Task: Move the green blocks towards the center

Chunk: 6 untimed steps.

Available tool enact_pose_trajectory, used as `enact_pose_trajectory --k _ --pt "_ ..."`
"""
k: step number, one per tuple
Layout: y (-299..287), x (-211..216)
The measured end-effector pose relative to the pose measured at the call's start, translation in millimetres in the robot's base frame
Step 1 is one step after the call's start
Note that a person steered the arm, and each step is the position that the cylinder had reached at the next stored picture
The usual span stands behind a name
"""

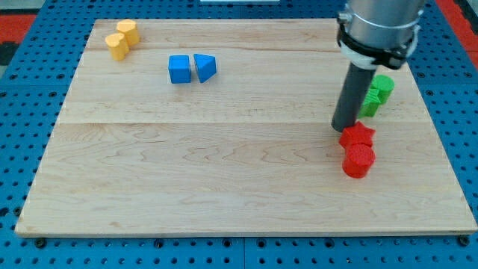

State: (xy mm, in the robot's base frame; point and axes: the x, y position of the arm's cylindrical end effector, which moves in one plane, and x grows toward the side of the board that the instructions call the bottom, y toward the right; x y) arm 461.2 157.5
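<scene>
Two green blocks sit together at the view's right: one (382,86) further up, one (371,102) just below it, partly hidden behind my rod. My tip (343,127) rests on the board just left of the lower green block. It is right above and to the left of a red star-shaped block (358,135). A red round block (358,160) lies directly below the star.
A blue cube (179,69) and a blue triangular block (205,67) sit side by side at the upper middle-left. Two yellow blocks (121,39) touch at the top left corner. The wooden board (187,164) lies on a blue perforated base.
</scene>
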Motion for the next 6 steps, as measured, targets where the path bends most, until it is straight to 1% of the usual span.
enact_pose_trajectory --k 1,2,3,4,5,6 --pt "22 1" --pt "77 -10" --pt "71 -36" --pt "11 -70" --pt "53 -56" --pt "112 -56"
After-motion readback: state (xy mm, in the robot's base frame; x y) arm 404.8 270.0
